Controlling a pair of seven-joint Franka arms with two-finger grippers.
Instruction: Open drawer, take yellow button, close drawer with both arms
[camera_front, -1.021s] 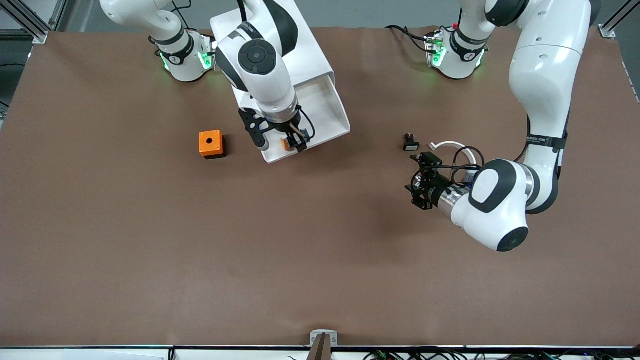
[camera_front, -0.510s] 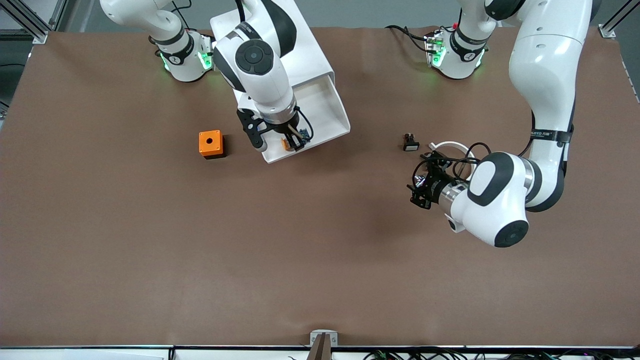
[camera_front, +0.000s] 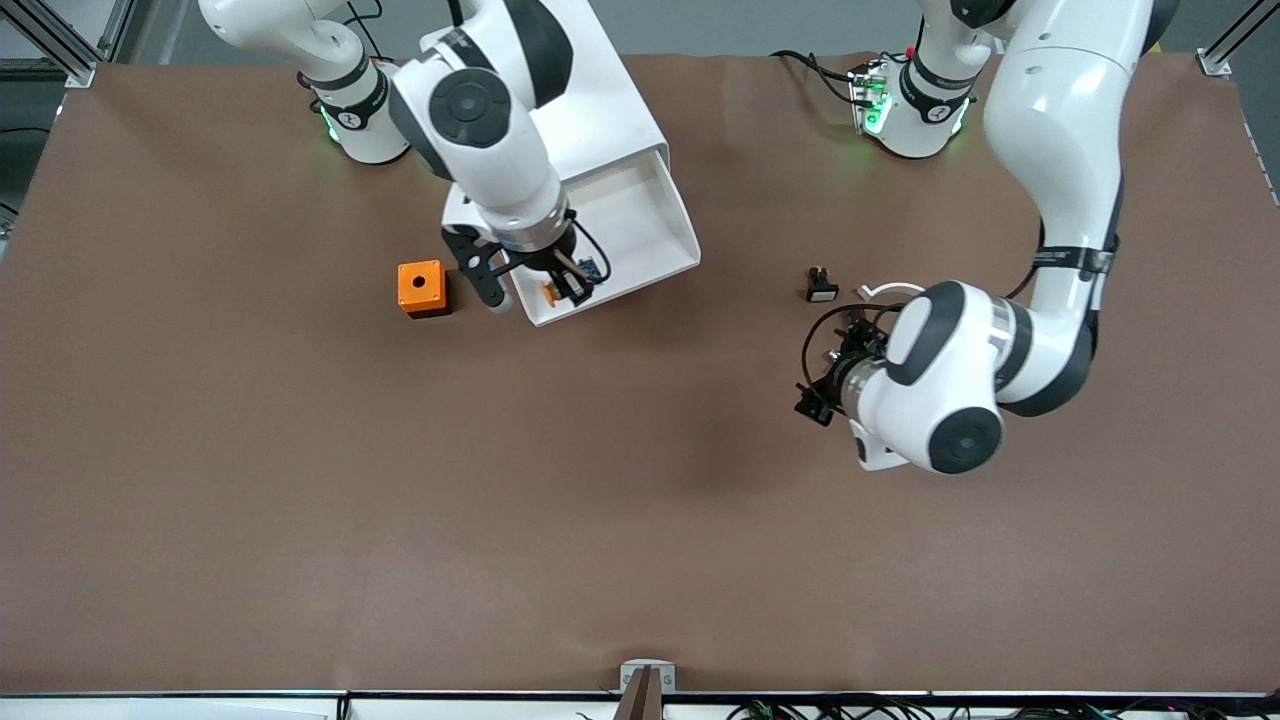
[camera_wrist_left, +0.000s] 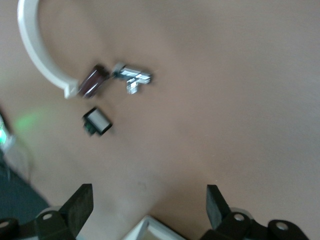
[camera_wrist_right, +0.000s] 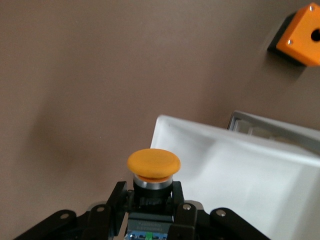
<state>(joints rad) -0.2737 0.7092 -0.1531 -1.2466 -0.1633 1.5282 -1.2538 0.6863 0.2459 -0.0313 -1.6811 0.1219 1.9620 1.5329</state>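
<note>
button (camera_wrist_right: 153, 165) pinched in the right tool (camera_front: 562, 287), orange-yellow cap out past the fingertips, black body clamped between them, blue rear part tucked in at the palm. lifted, over the front corner of the open drawer (camera_front: 640, 222). drawer pulled out from the top of the white cabinet (camera_front: 575, 95), white tray bare where visible in the right wrist view. cabinet up by the right arm's base. orange box with a hole (camera_front: 421, 287) on the table (camera_front: 400, 500) just beside the drawer's front corner, toward the right arm's end.

over toward the left arm's end: left tool (camera_front: 815, 395) spread wide, nothing between the fingers (camera_wrist_left: 80, 207), hanging over bare table. small black part with a white face (camera_front: 821, 289) on the table near it, a curved white piece (camera_front: 895, 290) and a small silvery bit (camera_wrist_left: 132, 77) close beside that. cables by the left arm's base at the table's edge.
</note>
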